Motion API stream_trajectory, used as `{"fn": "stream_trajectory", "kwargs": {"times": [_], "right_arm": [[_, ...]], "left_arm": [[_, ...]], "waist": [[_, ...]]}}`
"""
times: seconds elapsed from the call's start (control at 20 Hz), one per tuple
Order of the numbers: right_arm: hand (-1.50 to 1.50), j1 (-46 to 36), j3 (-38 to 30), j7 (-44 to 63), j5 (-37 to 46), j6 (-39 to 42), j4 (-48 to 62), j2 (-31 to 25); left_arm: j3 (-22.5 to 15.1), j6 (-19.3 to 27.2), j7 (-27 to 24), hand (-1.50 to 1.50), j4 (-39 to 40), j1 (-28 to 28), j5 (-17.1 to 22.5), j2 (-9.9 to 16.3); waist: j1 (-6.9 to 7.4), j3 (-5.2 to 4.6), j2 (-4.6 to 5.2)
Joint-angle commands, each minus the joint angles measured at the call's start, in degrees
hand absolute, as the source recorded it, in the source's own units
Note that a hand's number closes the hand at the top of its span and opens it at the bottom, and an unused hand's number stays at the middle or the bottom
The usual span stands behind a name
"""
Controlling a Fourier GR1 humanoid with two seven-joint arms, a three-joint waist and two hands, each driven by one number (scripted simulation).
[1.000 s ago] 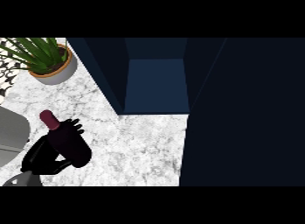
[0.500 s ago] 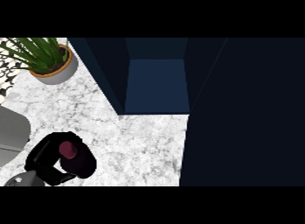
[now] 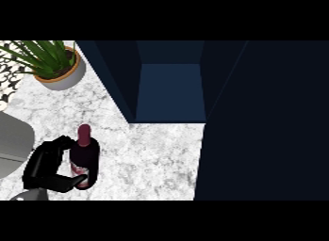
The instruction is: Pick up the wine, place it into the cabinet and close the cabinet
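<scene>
Gripping wine [image 3: 85, 155] | left hand [image 3: 50, 164] curled round it from 9 o'clock | neck toward 12 | cabinet [image 3: 170, 92] at 1 o'clock, open

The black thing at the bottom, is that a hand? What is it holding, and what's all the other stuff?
Yes, that is a robot's left hand. The camera sits where the robot's head is and looks straight down at a marble counter. The black fingers are curled round a dark red wine bottle. At the top left stands a potted plant. The dark blue box in the middle is an open cabinet, where the bottle is meant to go. The robot's other hand is not in the picture.
</scene>
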Motion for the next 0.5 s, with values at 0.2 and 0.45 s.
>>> {"fn": "stream_trajectory", "kwargs": {"times": [0.2, 0.45], "right_arm": [[-1.5, 5.7, 2.0, -0.7, -2.1, 1.1, -5.7, 1.5], [-1.5, -0.5, -3.8, 1.1, -5.9, 0.4, -2.3, 0.0]], "left_arm": [[0.4, 12.7, -5.3, 1.5, -10.1, 1.5, -3.1, -4.4], [-1.7, 7.0, 5.7, 1.5, -24.4, 5.5, 4.4, -6.0]], "waist": [[-0.07, 0.02, 0.01], [0.57, 0.07, -0.03]]}}
